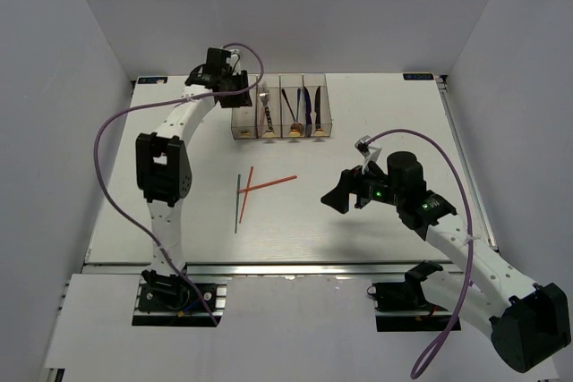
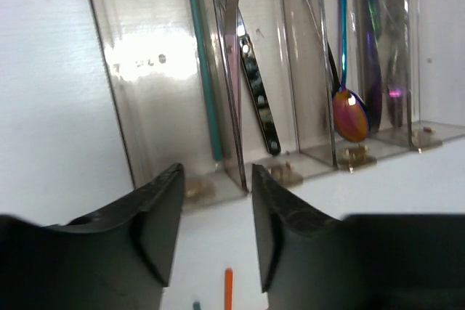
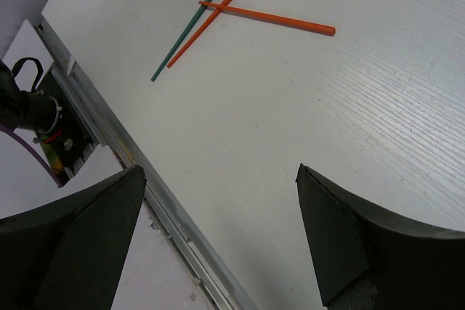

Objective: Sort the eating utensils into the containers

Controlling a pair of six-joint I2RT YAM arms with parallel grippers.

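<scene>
left arm reaches to the far side, elbow bent, left gripper (image 1: 235, 89) right at the leftmost of the containers (image 1: 243, 118), fingers apart with nothing between them. a teal chopstick (image 2: 207, 70) lies inside that bin. right arm leans in well above the table, right gripper (image 1: 338, 196) spread wide and empty. left of it, mid-table, two red chopsticks (image 1: 271, 184) and a loose teal stick (image 1: 238, 205) lie crossed.
</scene>
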